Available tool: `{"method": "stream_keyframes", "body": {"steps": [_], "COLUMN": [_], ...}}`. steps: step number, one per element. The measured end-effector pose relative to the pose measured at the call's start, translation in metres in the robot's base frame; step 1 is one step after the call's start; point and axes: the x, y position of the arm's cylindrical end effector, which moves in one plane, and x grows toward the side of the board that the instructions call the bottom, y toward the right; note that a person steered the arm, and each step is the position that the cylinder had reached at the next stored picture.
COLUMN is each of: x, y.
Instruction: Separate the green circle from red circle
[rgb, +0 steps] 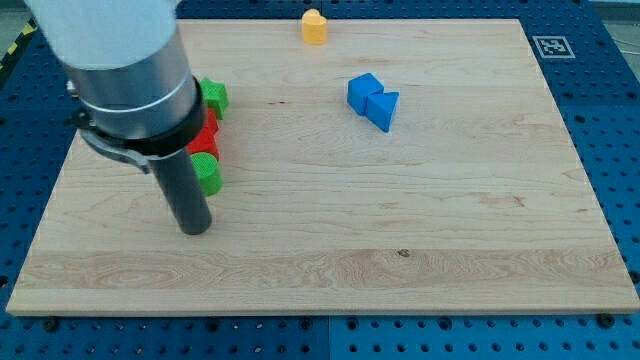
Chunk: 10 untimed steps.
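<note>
A green block (207, 173) sits at the view's left on the wooden board (400, 230), partly hidden by my rod; its shape cannot be made out fully. A red block (207, 134) touches it just above, mostly hidden. Another green block (215, 96) lies above the red one. My tip (195, 228) rests on the board just below and slightly left of the lower green block, close to it.
Two blue blocks (373, 101) touch each other at the upper middle. An orange block (315, 27) stands near the top edge. The arm's grey body (120, 60) covers the upper left of the board.
</note>
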Motion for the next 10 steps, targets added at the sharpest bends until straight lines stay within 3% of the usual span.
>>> {"method": "stream_keyframes", "body": {"steps": [2, 10], "x": [-0.011, -0.060], "y": [-0.033, -0.019]}}
